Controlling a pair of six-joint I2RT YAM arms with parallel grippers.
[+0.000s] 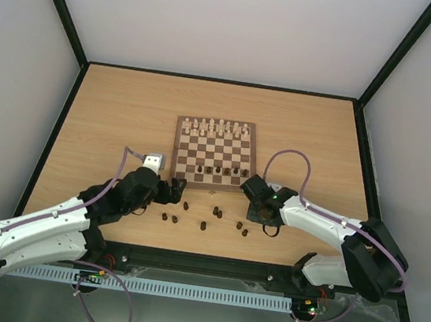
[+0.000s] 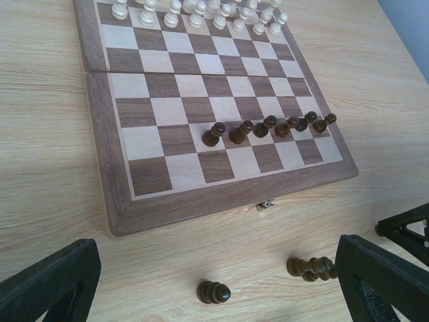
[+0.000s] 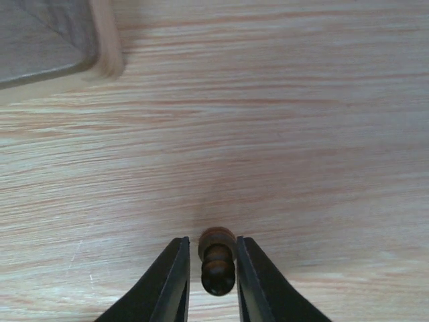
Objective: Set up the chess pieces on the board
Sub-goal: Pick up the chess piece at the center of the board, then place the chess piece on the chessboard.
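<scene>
The board (image 1: 180, 144) lies mid-table, with several dark chess pieces (image 1: 222, 171) in a row near its front edge. In the left wrist view that row (image 2: 213, 134) stands on the board (image 2: 100, 154). More dark pieces (image 1: 202, 225) are scattered on the table in front. My right gripper (image 1: 253, 206) is low over the table by the board's near right corner. Its jaws (image 3: 213, 251) are shut on a dark pawn (image 3: 218, 258) standing on the wood. My left gripper (image 1: 176, 190) hangs open by the near left corner. Between its fingers (image 2: 216, 258) stands a pawn (image 2: 213, 292), untouched.
Cream-white chessmen (image 1: 216, 126) fill the board's far rows. Two dark pieces stand together close to my left gripper's right finger. A corner of the board (image 3: 47, 40) shows top left in the right wrist view. Black frame rails border the table.
</scene>
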